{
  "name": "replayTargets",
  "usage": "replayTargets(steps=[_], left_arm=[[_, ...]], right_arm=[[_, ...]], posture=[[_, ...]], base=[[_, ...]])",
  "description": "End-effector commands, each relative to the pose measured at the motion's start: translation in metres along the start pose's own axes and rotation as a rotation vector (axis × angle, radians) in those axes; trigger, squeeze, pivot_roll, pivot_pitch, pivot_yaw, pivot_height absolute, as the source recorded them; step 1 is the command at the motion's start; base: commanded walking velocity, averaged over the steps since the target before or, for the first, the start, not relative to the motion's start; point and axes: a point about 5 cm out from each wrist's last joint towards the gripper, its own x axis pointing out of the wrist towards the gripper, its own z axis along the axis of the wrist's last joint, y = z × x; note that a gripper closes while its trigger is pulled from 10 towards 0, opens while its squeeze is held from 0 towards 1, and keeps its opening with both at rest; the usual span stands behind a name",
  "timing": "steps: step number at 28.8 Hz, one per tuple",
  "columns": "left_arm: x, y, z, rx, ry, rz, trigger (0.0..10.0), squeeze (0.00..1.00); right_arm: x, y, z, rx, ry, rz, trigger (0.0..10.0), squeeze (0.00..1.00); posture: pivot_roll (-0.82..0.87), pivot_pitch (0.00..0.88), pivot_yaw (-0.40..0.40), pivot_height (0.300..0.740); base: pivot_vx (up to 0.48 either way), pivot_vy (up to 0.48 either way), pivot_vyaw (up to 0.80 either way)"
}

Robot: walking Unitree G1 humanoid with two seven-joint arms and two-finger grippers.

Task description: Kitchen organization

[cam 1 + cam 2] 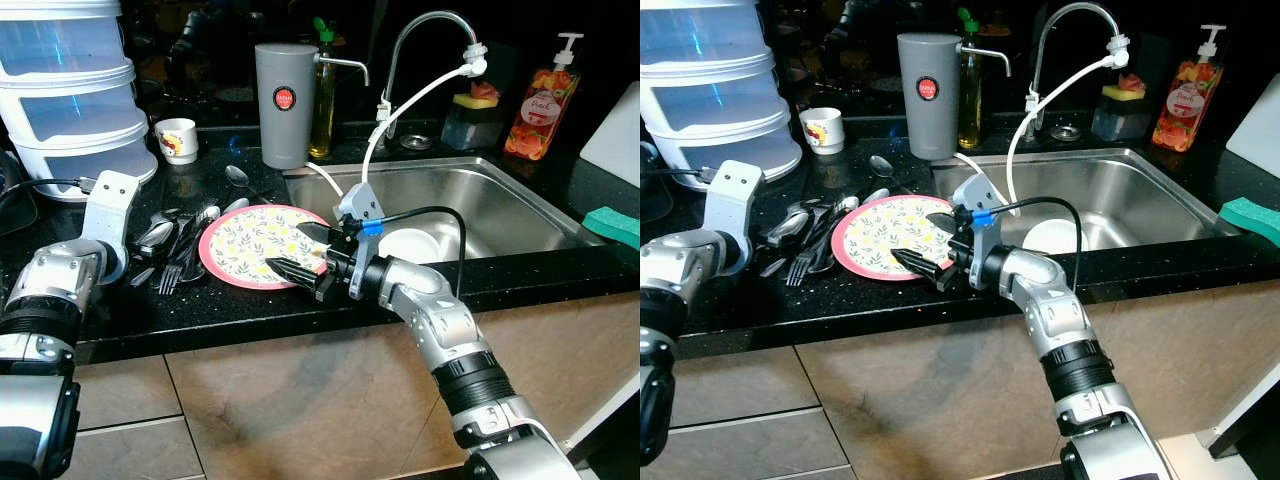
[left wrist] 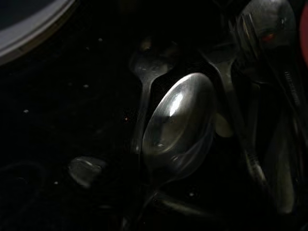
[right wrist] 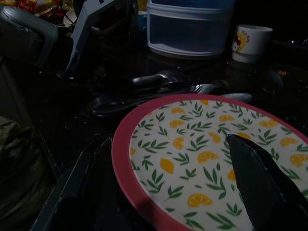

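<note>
In the middle of the head view I see the right gripper (image 1: 292, 262) at the near rim of the plate (image 1: 250, 240), which lies flat on the black desk (image 1: 220, 310), left of the sink (image 1: 500, 200). Its fingers are spread: in the right wrist view one finger (image 3: 262, 175) is over the plate and the other is outside the pink rim, but the rim passes below them. I judge closing now will not pinch it. The left gripper hangs above the cutlery (image 1: 175, 245) at centre left; whether it is spread I cannot tell.
</note>
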Motion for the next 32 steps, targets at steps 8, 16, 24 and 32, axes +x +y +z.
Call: replayTargets(steps=[8,16,24,32], left_arm=[[0.0,0.012,-0.02,0.013,0.104,0.058,0.0,0.0],[0.001,0.012,-0.016,-0.006,0.053,0.075,0.0,0.0],[-0.001,0.003,0.028,-0.142,-0.239,0.012,0.0,0.0],[-0.016,-0.003,0.074,-0.277,-0.518,-0.069,0.0,0.0]], right_arm=[[-0.002,0.0,-0.003,0.019,0.01,-0.008,10.0,0.0],[-0.003,-0.001,-0.005,0.025,0.016,-0.022,10.0,0.0],[-0.004,-0.007,-0.003,0.03,0.002,-0.072,10.0,0.0],[-0.006,-0.01,0.0,0.039,-0.016,-0.096,10.0,0.0]], posture=[[0.08,0.064,-0.022,0.74],[0.08,0.064,-0.024,0.74],[0.08,0.058,-0.022,0.74],[0.08,0.05,-0.022,0.74]], base=[[0.0,0.0,0.0],[0.0,0.0,0.0],[0.0,0.0,0.0],[0.0,0.0,0.0]])
